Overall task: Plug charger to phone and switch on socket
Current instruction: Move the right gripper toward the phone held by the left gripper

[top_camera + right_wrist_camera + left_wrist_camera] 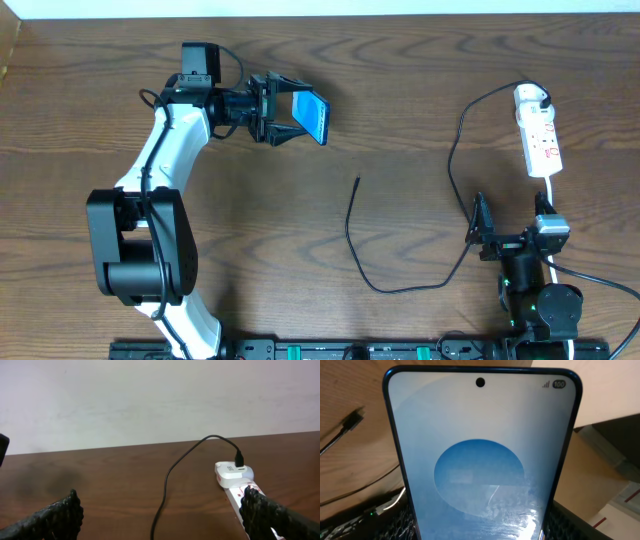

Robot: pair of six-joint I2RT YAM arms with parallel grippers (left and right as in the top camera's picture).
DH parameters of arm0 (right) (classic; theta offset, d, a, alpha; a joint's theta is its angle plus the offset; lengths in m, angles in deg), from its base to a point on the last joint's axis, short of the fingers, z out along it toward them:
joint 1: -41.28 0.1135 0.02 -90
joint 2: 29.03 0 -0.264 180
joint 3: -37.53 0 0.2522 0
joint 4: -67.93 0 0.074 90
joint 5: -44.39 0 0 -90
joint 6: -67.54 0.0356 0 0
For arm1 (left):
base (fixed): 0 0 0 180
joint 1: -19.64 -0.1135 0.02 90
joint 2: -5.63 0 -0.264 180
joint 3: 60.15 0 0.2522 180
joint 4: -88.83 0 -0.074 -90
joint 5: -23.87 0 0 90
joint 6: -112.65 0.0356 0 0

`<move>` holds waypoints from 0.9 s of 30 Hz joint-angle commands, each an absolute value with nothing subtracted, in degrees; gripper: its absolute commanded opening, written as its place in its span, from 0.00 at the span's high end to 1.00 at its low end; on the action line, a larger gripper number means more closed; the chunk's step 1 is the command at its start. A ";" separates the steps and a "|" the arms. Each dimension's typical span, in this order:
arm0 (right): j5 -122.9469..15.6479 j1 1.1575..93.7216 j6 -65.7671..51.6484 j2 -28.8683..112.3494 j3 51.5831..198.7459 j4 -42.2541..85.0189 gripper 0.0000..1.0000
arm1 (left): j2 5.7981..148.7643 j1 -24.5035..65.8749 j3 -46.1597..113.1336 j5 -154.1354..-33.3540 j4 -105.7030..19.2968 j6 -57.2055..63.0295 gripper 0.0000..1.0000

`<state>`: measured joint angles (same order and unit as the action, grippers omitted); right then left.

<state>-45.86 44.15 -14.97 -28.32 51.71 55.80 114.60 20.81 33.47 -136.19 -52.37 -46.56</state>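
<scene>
- Right wrist view: the right pincer (161,495) is nearest the robot's base. Its fingers are wide apart and nothing is between them.
- Just beyond it, the charger (349,220) lies on the counter (250,220) in a loose loop. One part of the cable passes close to the right pincer.
- The tip (352,419) at the free end rests on bare wood near the middle of the counter. It is well apart from the phone and touches nothing else.
- Farther on the left side, the left pincer (302,112) is clamped on the phone (317,118), with one finger on each long edge.
- The phone is held tilted, and from overhead its blue screen is visible at a slant. In the left wrist view the screen fills the frame, with a blue circle and "100" in the top corner.
- Farthest on the right side, the socket (541,140) lies along the counter and has red marks on it. A white plug (232,471) sits at its far end, and the other end of the charger goes into this plug. I cannot tell if the switch is on.
</scene>
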 commanded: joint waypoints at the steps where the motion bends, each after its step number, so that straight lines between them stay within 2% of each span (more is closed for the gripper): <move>1: -46.12 44.70 -15.30 -27.54 54.32 55.97 0.01 | 112.92 20.57 34.16 -137.63 -52.92 -47.13 0.93; 6: -45.99 44.70 -16.52 -19.36 60.50 54.57 0.01 | 112.92 20.57 34.16 -137.57 -52.92 -47.15 0.93; 12: -51.30 44.70 -16.52 -0.24 72.39 54.33 0.01 | 112.92 20.57 34.16 -137.41 -52.92 -48.00 0.93; 17: -60.28 44.70 -16.52 16.75 85.96 49.87 0.01 | 112.92 20.63 34.16 -137.39 -52.90 -48.00 0.93; 24: -75.23 44.70 -16.96 40.24 108.89 34.14 0.01 | 112.92 20.63 34.16 -135.45 -52.90 -49.29 0.93; 27: -82.71 44.70 -16.50 46.82 114.68 34.70 0.01 | 112.92 20.63 34.16 -134.99 -52.90 -49.47 0.93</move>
